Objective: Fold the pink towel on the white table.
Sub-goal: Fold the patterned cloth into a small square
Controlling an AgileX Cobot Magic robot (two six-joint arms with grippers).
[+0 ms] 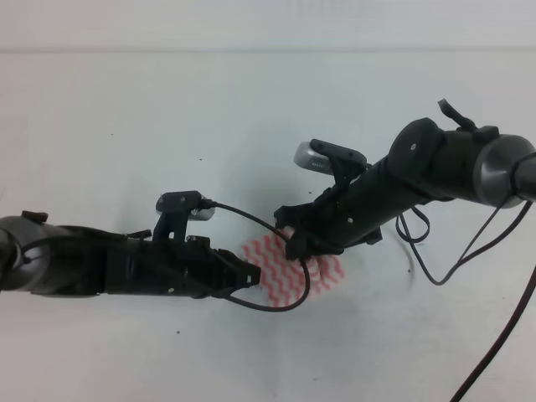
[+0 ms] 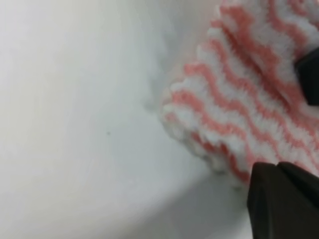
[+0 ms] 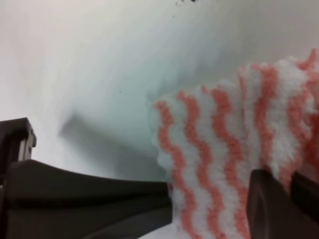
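The thin square cloth, white with pink-red wavy stripes, the pink towel [image 1: 289,268], lies on the large plain white counter [image 1: 167,109] between the two black arms, which meet over it from opposite sides; the left gripper [image 1: 251,275] reaches in along the counter and its tip sits at the near-left edge of the cloth, while the right gripper [image 1: 303,249] comes down at a slant onto the cloth's upper right part and hides that part in the high view.

In the left wrist view the striped cloth [image 2: 239,99] fills the area ahead of the jaws, its fuzzy edge raised off the white surface [image 2: 75,124] with a soft shadow under it; one dark finger [image 2: 284,199] lies against the cloth's lower edge and another dark piece shows at the right border, with cloth running between them, so the left jaws seem closed on the towel's edge, though the contact itself is blurred.

In the right wrist view a corner of the towel [image 3: 224,149] stands up from the counter [image 3: 99,59]; a dark finger [image 3: 89,199] on one side touches the cloth's edge and a second finger [image 3: 279,204] presses the cloth on the other side, so the right jaws pinch the towel between them, narrowly parted by the cloth's thickness; a few tiny dark specks [image 3: 187,1] sit on the counter well beyond the jaws.
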